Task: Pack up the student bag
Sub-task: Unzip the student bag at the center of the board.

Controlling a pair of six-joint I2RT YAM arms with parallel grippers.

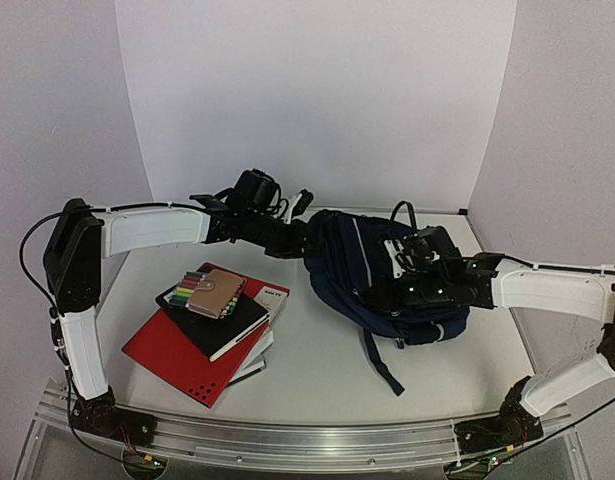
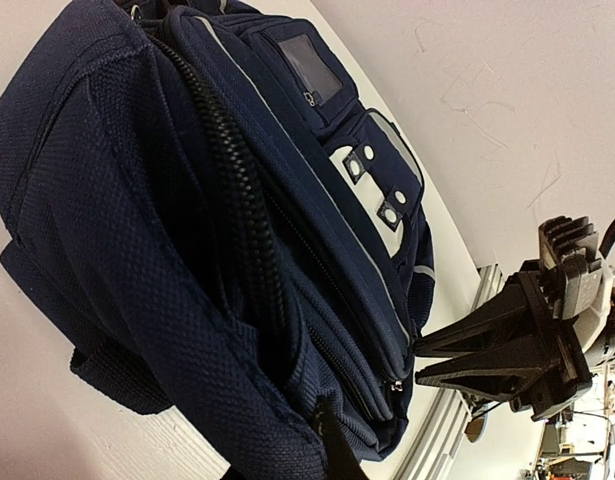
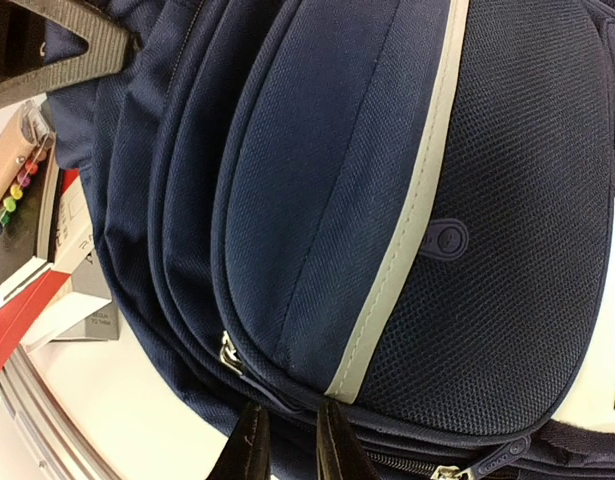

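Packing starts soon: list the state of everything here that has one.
student bag: lying front up, main zip open.
left gripper: shut, tips at the bag's edge.
right gripper: fingers nearly together at the bag; grip unclear.
books: closed, stacked beside the bag.
pen pouch: atop the books, pens showing.

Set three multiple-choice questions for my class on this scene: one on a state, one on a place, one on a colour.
1. The bag: A lies on the table; B hangs in the air; C stands upright.
2. The pen case is: A on the books; B in the bag; C on bare table.
3. The lowest folder is: A green; B red; C yellow.
Answers: 1 A, it slumps flat on the table; 2 A, it tops the books; 3 B, its cover is plainly red.
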